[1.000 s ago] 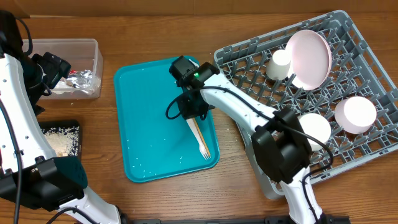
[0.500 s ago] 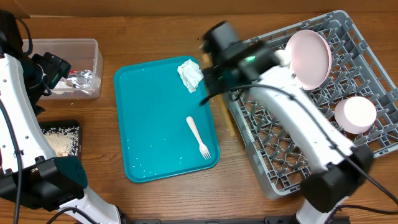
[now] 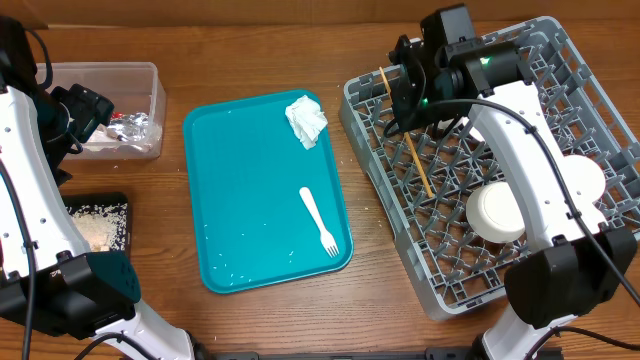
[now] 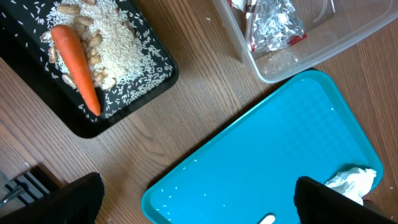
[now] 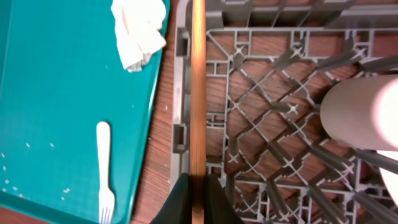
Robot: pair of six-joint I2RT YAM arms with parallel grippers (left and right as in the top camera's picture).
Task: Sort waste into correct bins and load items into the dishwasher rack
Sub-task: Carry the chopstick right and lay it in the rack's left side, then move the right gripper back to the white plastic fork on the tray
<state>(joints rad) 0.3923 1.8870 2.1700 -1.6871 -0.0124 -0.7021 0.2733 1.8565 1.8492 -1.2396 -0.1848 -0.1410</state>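
Right gripper is clenched on the wooden chopsticks above the left part of the grey dishwasher rack. From overhead the sticks run at a slant, far end past the rack's rim, near end over the peg grid; I cannot tell whether they touch the pegs. The wrist body hides the fingers there. The right wrist view supplies the grip: both fingers pinch the sticks at the frame's bottom edge, and the sticks read as one orange band along the rack's left wall. It also shows a white cup among the pegs, which the arm covers from overhead. Overhead alone gives a white cup near the rack's middle and a second dish half behind the arm. The white fork and a crumpled napkin lie well apart on the teal serving tray. Left gripper is spread wide, nothing between its fingers. Its wrist view resolves what overhead blurs: an orange carrot, rice and peanuts in the black tray, and a foil wrapper in the clear tub.
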